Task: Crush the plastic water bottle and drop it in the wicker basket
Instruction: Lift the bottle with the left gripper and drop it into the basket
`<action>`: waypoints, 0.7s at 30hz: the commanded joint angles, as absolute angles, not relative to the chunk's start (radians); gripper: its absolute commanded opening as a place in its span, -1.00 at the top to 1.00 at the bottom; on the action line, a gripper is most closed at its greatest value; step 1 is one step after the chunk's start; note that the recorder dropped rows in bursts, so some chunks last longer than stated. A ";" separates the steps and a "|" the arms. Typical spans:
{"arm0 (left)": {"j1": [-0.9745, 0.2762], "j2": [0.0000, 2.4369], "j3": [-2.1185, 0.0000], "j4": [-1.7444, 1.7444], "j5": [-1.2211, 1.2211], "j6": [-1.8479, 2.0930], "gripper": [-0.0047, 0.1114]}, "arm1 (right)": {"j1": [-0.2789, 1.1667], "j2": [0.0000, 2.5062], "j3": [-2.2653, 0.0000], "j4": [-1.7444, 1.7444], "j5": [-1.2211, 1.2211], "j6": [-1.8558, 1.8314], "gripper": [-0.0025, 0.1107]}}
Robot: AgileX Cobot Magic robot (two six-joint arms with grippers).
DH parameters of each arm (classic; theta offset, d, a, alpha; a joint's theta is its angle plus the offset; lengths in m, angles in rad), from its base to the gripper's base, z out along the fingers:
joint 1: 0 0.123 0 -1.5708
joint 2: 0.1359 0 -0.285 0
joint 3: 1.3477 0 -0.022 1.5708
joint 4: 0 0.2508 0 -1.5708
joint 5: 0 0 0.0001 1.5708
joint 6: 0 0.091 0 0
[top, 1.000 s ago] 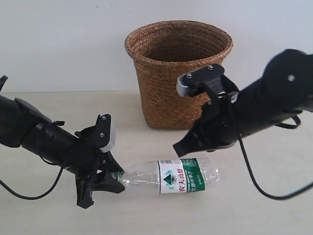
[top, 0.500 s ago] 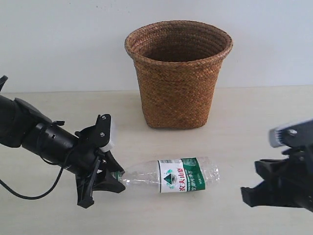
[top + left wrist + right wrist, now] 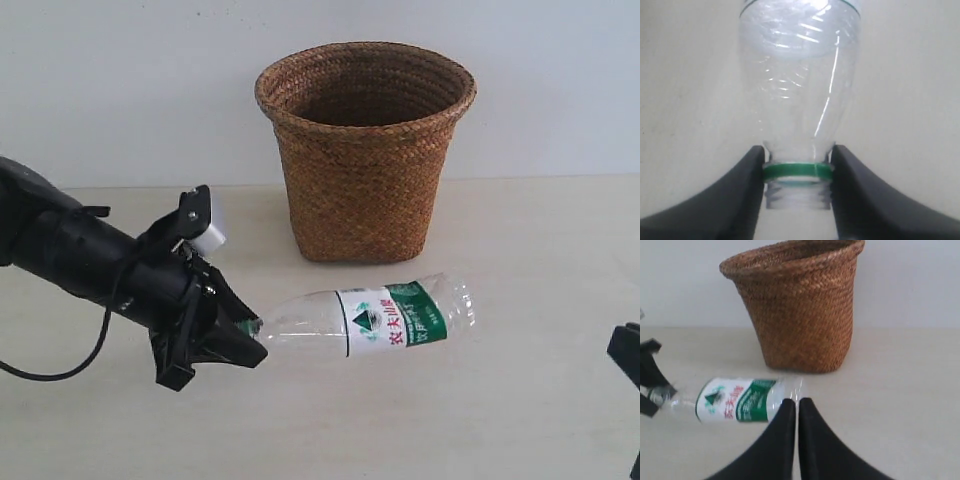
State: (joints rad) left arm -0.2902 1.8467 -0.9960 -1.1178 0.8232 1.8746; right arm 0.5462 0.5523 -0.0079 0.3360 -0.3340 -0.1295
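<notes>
The plastic water bottle (image 3: pixel 380 318) is clear with a white-and-green label and hangs just off the table, its base end tilted up to the right. My left gripper (image 3: pixel 248 340) is shut on its neck. In the left wrist view the black fingers (image 3: pixel 747 195) clamp the green neck ring of the bottle (image 3: pixel 800 75), and the threads below the ring look bare. The wicker basket (image 3: pixel 365 150) stands upright behind the bottle. My right gripper (image 3: pixel 797 402) is shut on nothing, short of the bottle (image 3: pixel 735 399); only a black corner of it (image 3: pixel 625 355) shows at the exterior view's right edge.
A pale tabletop (image 3: pixel 520 260) runs back to a plain white wall. The basket (image 3: pixel 800 310) is the only tall object. A black cable (image 3: pixel 60 372) loops from the left arm over the table at the left.
The right arm has swung from above the bottle away to the lower right edge of the exterior view. The left gripper has risen with the bottle's neck, and the bottle's base has lifted up and to the right.
</notes>
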 commanded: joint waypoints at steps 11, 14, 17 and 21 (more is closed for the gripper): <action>-0.297 1.437 -0.996 -1.503 0.920 1.624 0.85 | 0.544 0.533 0.000 0.321 -0.248 -0.084 0.96; -0.317 1.420 -1.082 -1.631 0.648 1.623 0.85 | 0.544 0.533 0.000 0.319 -0.250 -0.080 0.96; -0.342 1.493 -1.237 -1.647 0.478 1.623 0.70 | 0.544 0.533 0.000 0.319 -0.250 -0.080 0.96; -0.361 1.656 -1.448 -1.630 0.465 1.551 -0.10 | 0.544 0.533 0.000 0.319 -0.255 -0.078 0.96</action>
State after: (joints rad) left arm -0.3428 1.5530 -1.3383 -1.6207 0.4952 1.6124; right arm 0.5462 0.5424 -0.0062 0.3273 -0.2496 -0.0775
